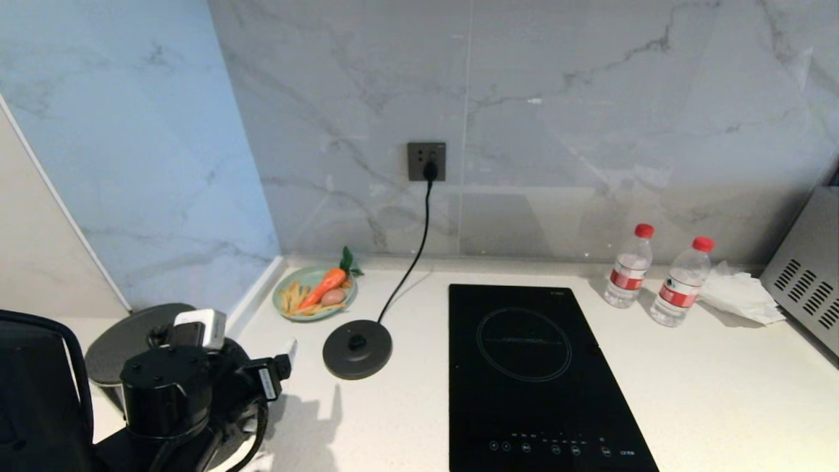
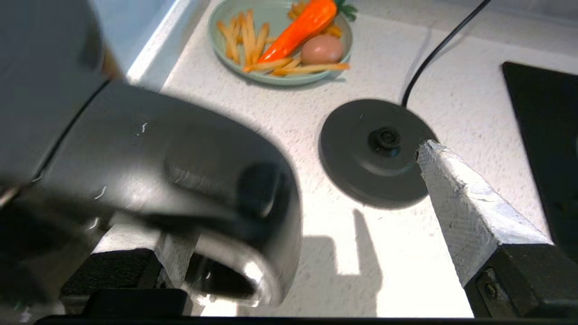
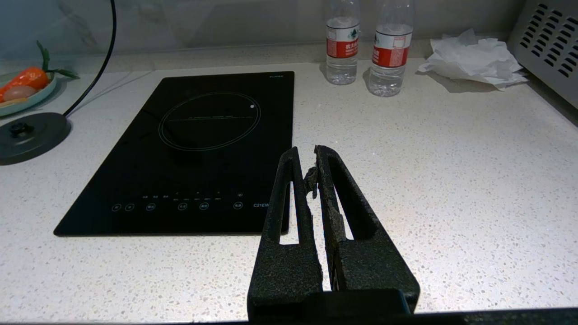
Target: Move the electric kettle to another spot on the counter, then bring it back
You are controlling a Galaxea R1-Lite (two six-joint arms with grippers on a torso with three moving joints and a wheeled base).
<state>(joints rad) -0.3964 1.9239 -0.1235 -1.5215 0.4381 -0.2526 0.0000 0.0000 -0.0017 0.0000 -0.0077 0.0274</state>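
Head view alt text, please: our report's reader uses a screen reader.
An empty round power base sits on the white counter beside a black hob. The electric kettle stands far left behind the left arm.

From my head I look down across the counter (image 1: 688, 380) toward the marble wall (image 1: 524, 118), while both wrist cameras sit low and close over it (each also catching the power base (image 2: 372, 153) and food plate (image 2: 280, 79)).

Power base (image 1: 357, 349) and plate (image 1: 314, 293) crowd the left counter (image 1: 708, 387).
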